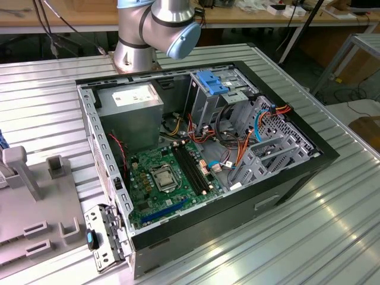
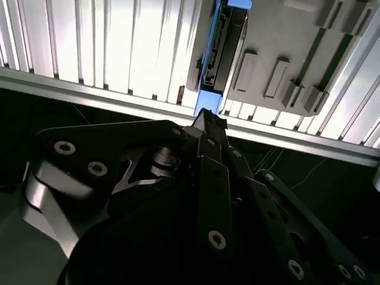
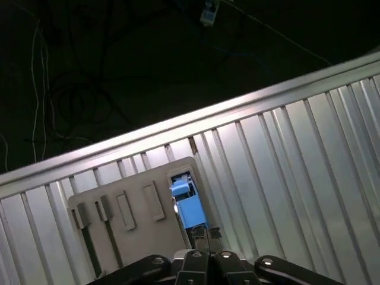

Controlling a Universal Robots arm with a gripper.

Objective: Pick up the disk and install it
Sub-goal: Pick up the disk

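Ribbed metal table [image 1: 285, 237] carries a grey fixture plate [image 3: 148, 231]; the disk [image 3: 189, 205] stands slotted in it, ungrasped; the gripper [image 3: 202, 233] hovers near, fingers together, empty; pickup approach, I judge; grasping calls for parting them first.

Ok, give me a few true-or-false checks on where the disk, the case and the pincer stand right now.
The disk stands in the grey fixture plate. True.
The computer case is closed up. False: its side is open, with the motherboard exposed.
The fixture plate lies on the ribbed metal table. True.
The pincer is inside the case. False: it is by the fixture plate, close to the disk.
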